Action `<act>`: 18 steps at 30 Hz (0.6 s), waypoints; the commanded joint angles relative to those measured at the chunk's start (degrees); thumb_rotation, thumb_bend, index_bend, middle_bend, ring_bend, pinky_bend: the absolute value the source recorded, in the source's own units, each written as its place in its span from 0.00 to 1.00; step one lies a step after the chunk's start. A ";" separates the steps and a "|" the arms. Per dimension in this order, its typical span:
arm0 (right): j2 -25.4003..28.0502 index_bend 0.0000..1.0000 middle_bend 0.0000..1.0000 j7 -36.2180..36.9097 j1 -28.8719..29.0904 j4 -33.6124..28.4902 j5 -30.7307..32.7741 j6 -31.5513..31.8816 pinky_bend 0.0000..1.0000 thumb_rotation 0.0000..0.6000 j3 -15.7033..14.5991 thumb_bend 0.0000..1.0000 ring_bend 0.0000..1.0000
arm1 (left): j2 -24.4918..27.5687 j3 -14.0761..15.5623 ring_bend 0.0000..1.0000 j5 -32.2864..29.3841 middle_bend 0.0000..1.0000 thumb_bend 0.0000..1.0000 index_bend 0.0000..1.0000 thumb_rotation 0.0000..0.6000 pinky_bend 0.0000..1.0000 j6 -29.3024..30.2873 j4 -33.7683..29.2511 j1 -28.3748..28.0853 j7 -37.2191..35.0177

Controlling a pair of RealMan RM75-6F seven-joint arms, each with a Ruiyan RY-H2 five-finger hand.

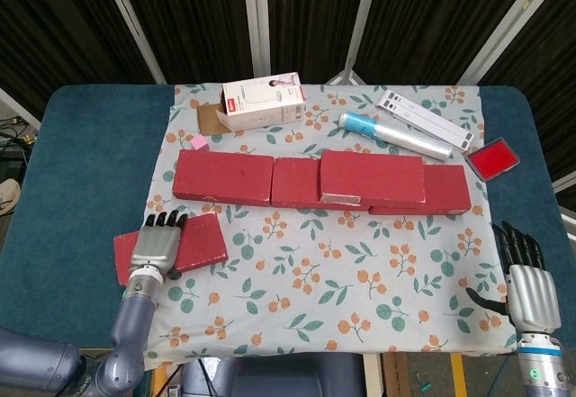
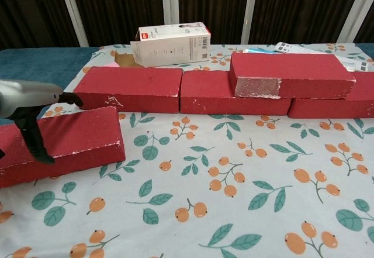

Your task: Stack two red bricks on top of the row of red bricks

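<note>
— Where is your loose red rectangular brick?

— Lower left of the frame, under your left hand, which is open, not clasping it. Your right hand hangs spread, holding nothing.

— How will it handle?

— Probably stiff, rough, not slippery; clasp it mid-length.

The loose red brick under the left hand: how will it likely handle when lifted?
The loose red brick looks rigid and flat-sided, so unlikely to roll or flex. Its chipped, grainy edges suggest a rough, grippable surface. It is wide beside the left hand, so it may tilt if held off-centre.
</note>
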 commanded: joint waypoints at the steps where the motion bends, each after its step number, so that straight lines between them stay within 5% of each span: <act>1: 0.03 0.00 0.00 -0.09 -0.02 -0.10 -0.14 -0.14 0.00 1.00 -0.03 0.02 0.00 | -0.09 0.20 0.00 0.04 0.00 0.00 0.00 1.00 0.00 0.15 0.30 0.04 0.29; 18: -0.10 0.00 0.00 -0.92 -0.08 -0.36 -0.08 -0.99 0.00 1.00 0.24 0.02 0.00 | -1.10 0.59 0.00 -0.92 0.00 0.00 0.00 1.00 0.00 -0.71 2.54 0.13 1.67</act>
